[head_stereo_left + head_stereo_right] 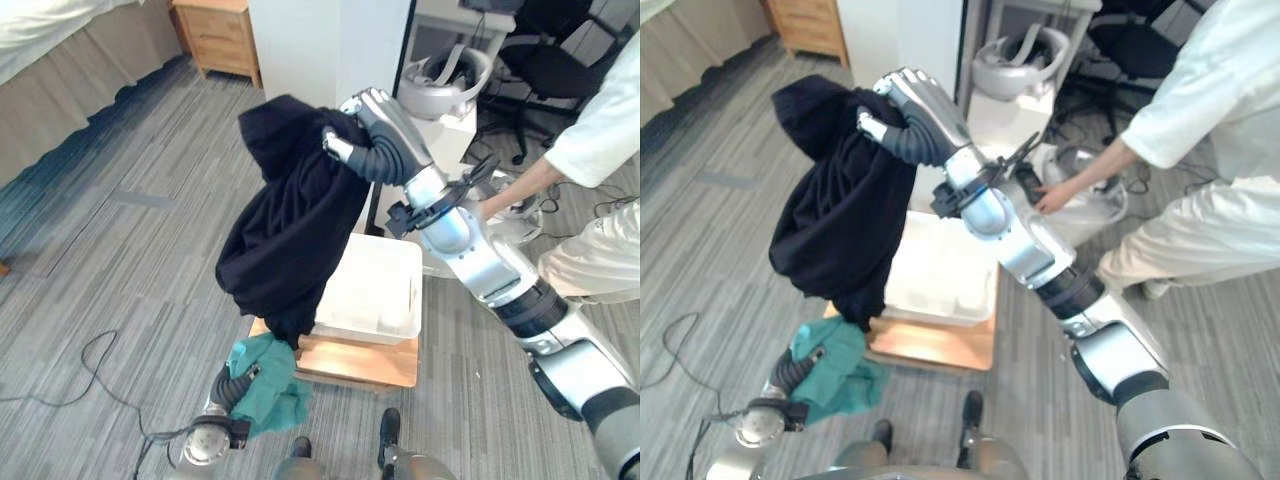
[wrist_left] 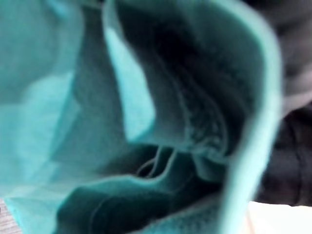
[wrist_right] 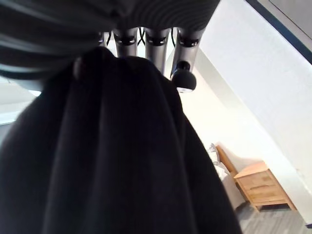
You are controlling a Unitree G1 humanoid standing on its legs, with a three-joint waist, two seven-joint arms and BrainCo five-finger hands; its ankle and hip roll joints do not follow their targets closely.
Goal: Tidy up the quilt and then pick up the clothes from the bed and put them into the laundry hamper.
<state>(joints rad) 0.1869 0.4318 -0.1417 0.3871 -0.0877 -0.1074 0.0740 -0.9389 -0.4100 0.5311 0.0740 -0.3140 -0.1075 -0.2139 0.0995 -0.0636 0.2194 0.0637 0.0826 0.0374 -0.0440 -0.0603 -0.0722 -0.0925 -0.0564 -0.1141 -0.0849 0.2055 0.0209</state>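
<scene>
Right hand (image 1: 902, 112) clenched on black garment (image 1: 290, 220), hanging beside white hamper (image 1: 375, 290), over its left rim. Left hand's grip on teal cloth (image 1: 268, 385): closed. Shift right, centre over hamper, then release.

A low wooden platform (image 1: 365, 362) stands on the grey striped floor (image 1: 120, 290), and the white hamper (image 1: 375, 290) sits directly on this platform.

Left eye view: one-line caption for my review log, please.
Right hand lifts a black garment over the white hamper; left hand holds teal clothing low beside it.
</scene>
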